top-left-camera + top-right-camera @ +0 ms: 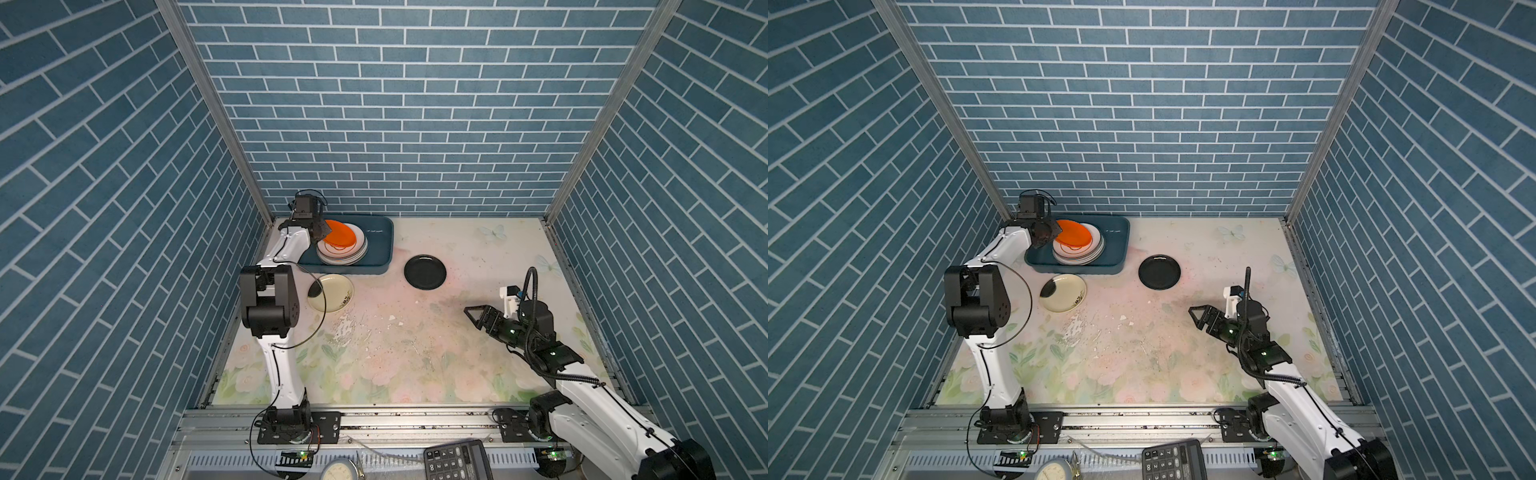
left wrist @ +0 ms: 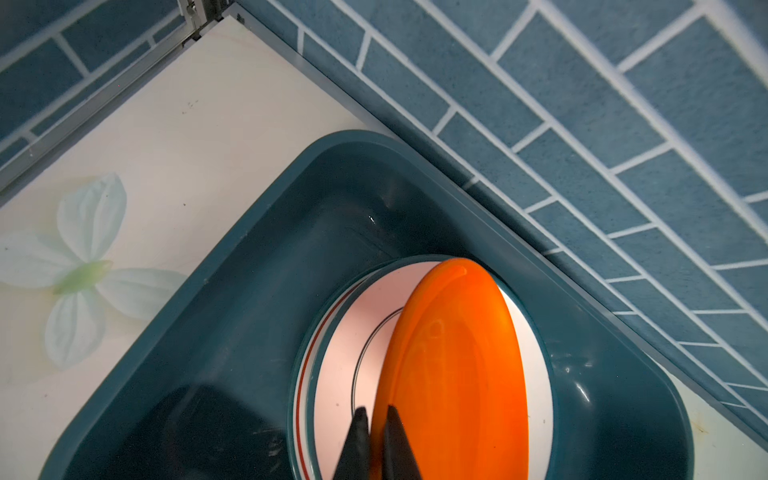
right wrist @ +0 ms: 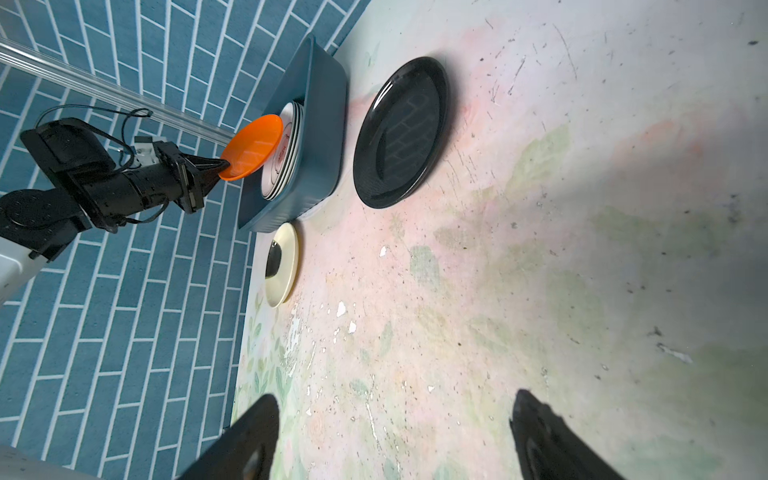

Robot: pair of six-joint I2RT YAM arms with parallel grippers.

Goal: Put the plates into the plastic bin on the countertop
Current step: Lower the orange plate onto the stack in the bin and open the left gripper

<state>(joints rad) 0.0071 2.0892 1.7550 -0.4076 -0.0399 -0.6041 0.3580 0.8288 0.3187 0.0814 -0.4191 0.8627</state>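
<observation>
The dark teal plastic bin (image 1: 380,245) (image 1: 1119,245) (image 2: 249,311) (image 3: 324,137) stands at the back left of the countertop (image 1: 415,353). A stack of white plates (image 1: 345,257) (image 2: 345,353) lies in it. My left gripper (image 1: 323,230) (image 1: 1054,232) (image 2: 376,411) (image 3: 222,168) is shut on the rim of the orange plate (image 1: 340,237) (image 2: 453,365) (image 3: 253,147), which is tilted over that stack. A black plate (image 1: 425,272) (image 3: 401,133) and a cream plate (image 1: 332,297) (image 3: 284,266) lie on the countertop in front of the bin. My right gripper (image 1: 473,318) (image 3: 395,415) hovers open and empty at the right.
Blue brick walls close in the back and both sides. The left arm's elbow and a looping cable hang beside the cream plate. A metal rail runs along the front, with a calculator (image 1: 457,459) and a round dial (image 1: 343,469) below it.
</observation>
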